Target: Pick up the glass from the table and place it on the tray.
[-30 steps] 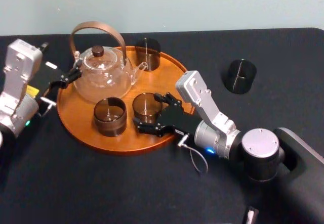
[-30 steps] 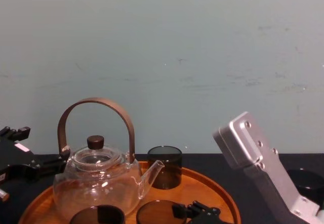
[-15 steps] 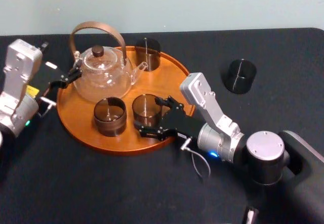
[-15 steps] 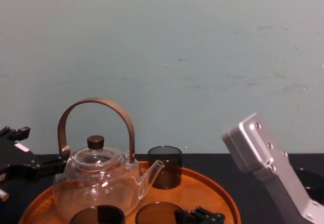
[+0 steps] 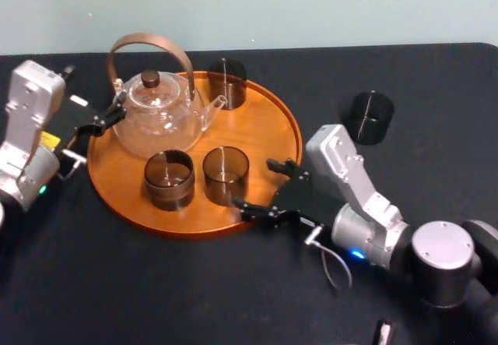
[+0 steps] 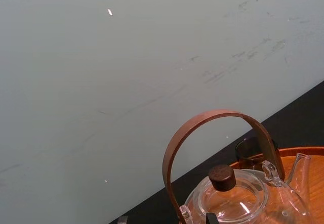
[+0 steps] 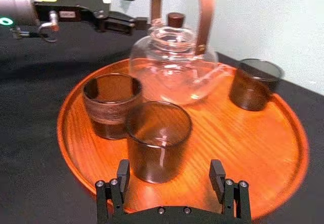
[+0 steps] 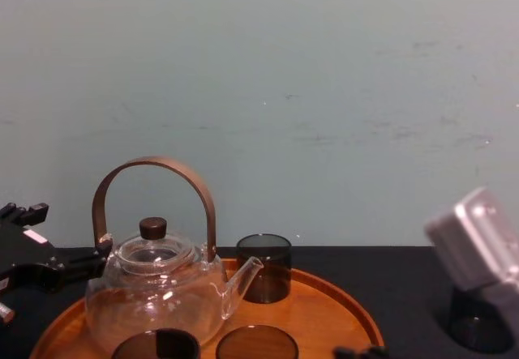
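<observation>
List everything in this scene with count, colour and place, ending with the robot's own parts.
table: 1, black, under everything
tray: 1, orange-brown, on the table, left of centre
teapot: 1, clear with brown handle, on the tray's left part
glasses on the tray: 3, smoky dark, two at the front, one at the back
glass on the table: 1, dark, right of the tray
left tool: 1, black, open, by the tray's left rim
right tool: 1, black, open, at the tray's near-right rim

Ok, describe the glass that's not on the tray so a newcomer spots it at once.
On the black table, find the round orange tray. Right of it stands a lone dark glass; the other three glasses sit on the tray by the teapot.
</observation>
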Controlling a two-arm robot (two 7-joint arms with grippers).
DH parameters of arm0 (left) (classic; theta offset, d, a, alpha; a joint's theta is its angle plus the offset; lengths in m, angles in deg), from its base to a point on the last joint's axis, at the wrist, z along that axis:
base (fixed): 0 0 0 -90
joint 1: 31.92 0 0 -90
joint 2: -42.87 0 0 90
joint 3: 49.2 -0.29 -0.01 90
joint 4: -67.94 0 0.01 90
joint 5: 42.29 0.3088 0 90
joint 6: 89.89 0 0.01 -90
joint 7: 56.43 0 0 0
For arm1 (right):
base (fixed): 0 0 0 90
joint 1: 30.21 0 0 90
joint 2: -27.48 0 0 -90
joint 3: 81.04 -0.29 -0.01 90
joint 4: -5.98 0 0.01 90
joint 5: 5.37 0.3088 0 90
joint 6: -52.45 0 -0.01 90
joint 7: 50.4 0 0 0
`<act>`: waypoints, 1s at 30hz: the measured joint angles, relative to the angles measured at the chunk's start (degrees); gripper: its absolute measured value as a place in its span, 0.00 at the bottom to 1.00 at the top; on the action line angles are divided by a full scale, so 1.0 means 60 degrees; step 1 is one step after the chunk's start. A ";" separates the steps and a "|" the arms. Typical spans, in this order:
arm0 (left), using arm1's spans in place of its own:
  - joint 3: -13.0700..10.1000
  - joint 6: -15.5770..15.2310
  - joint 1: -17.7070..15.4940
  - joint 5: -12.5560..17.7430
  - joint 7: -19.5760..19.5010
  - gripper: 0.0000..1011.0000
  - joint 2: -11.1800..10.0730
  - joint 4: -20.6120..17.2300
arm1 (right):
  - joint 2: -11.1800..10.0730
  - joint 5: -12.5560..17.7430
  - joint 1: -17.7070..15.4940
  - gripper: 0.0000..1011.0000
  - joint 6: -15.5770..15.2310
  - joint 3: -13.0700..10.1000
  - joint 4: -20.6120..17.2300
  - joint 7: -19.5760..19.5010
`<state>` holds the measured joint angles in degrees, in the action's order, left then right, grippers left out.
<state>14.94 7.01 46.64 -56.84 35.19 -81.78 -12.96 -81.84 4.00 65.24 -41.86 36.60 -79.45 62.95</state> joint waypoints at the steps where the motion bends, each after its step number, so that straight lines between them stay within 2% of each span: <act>1: 0.0000 0.0000 0.0000 0.0000 0.0000 0.99 0.0000 0.0000 | -0.0087 0.0016 -0.0128 0.99 0.0000 -0.0114 -0.0146 -0.0092; 4: 0.0000 0.0000 0.0000 0.0000 0.0000 0.99 0.0000 0.0000 | -0.0201 0.0036 -0.0300 0.99 0.0001 -0.0287 -0.0331 -0.0204; 14: 0.0000 0.0000 0.0000 0.0000 0.0000 0.99 0.0000 0.0000 | -0.0567 0.0144 -0.1069 0.99 0.0034 -0.1302 -0.0947 -0.0843; 24: 0.0000 0.0000 0.0000 0.0000 0.0000 0.99 0.0000 0.0000 | -0.0567 0.0229 -0.1674 0.99 0.0041 -0.2336 -0.1207 -0.1399; 30: 0.0000 0.0000 0.0000 0.0000 0.0000 0.99 0.0000 0.0000 | -0.0508 0.0243 -0.1794 0.99 0.0013 -0.2677 -0.1234 -0.1460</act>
<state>14.94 7.01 46.64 -56.84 35.19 -81.78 -12.96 -84.89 5.46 54.48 -41.78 20.53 -86.85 54.19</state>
